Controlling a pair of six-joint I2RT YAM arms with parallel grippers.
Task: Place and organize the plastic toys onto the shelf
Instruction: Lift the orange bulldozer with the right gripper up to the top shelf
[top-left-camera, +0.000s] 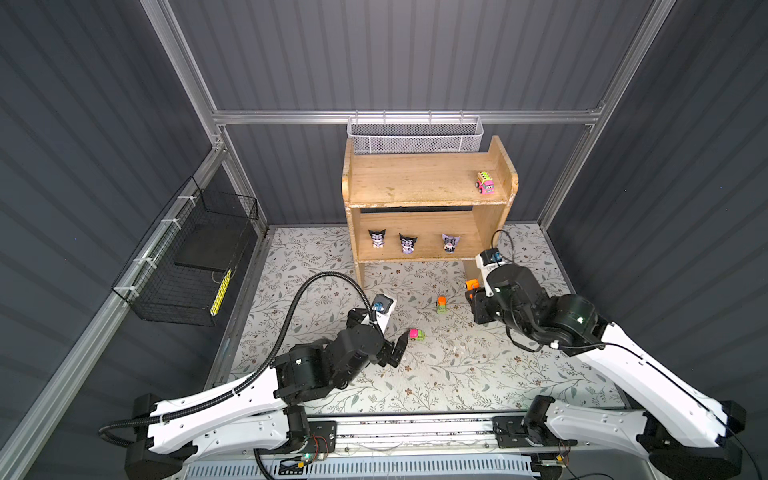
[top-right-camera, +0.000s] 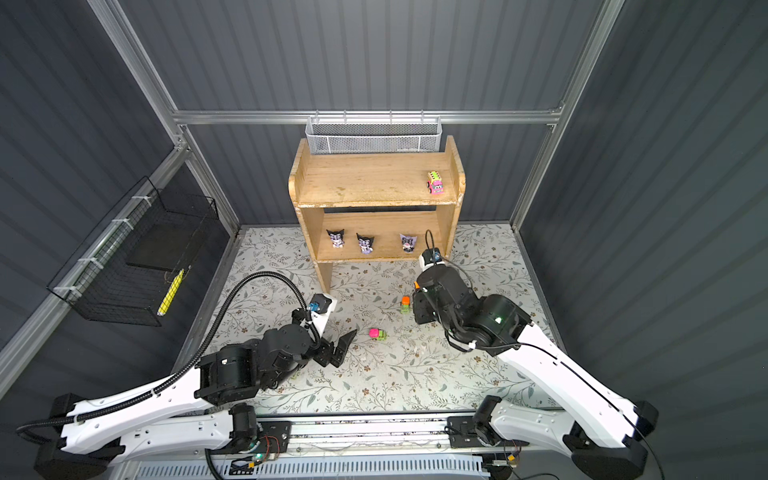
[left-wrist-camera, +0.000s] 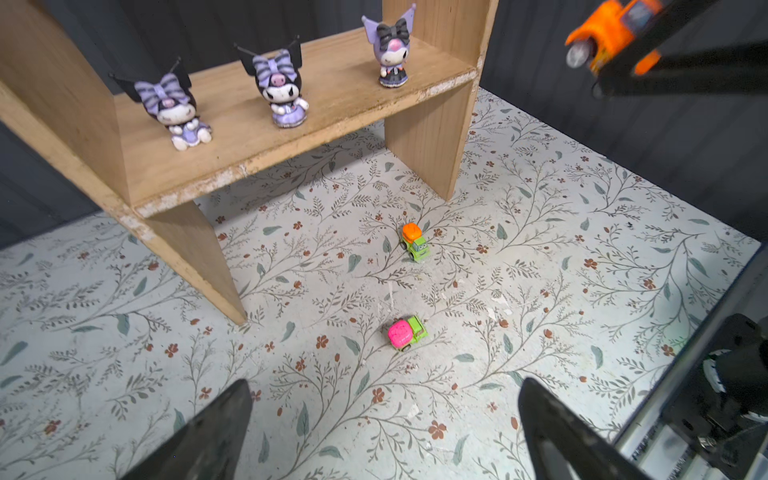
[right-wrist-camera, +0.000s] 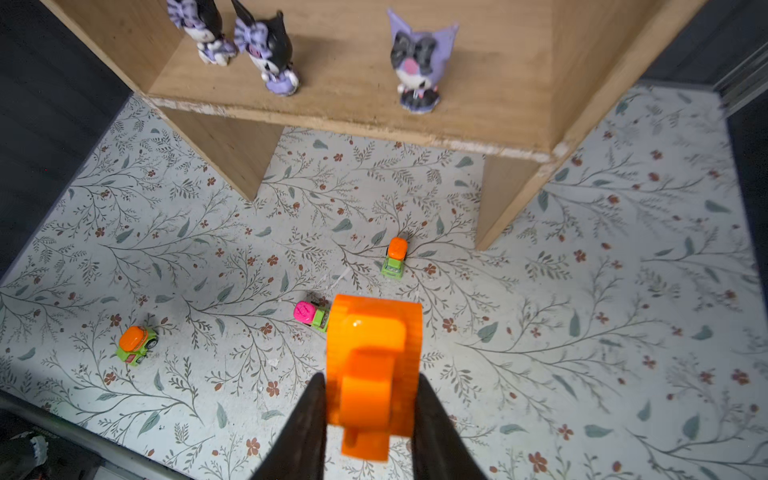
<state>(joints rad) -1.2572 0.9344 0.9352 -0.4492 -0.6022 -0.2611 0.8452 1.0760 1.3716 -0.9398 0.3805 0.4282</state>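
Orange plastic stands out in both top views: the right gripper (top-left-camera: 473, 291) is clamped on an orange car (top-left-camera: 472, 285) just in front of the shelf's (top-left-camera: 428, 183) right leg, off the floor and below the lower tier. Three figurines (top-left-camera: 407, 243) line that lower tier, and a pink car (top-left-camera: 484, 183) sits alone at the right end of the top tier, so I'd judge the orange one belongs up beside it. To do it well, the arm should rise clear of the top board's front edge and keep off the raised side panel. It should come down on the pink car's inner side without nudging it, and let go only once the wheels rest flat, since it could roll. The left gripper (top-left-camera: 397, 347) hangs wide open and empty, well in front of the shelf, near a pink-and-green car (top-left-camera: 416, 334). An orange-and-green car (top-left-camera: 441, 304) lies between that one and the shelf.

From the left wrist, the spread fingers (left-wrist-camera: 216, 436) frame the floral mat (left-wrist-camera: 540, 257) and both loose cars, while the held car is a blur cut off at the frame's edge.

From the right wrist, the orange car fills the gap between the black fingers (right-wrist-camera: 303, 432) and hides part of the pink-and-green car. A second orange-and-green car (right-wrist-camera: 136, 345) shows here, out in front of the shelf's left side; the top views hide it under the left arm. The top tier is out of this view, so the landing spot can't be checked from here
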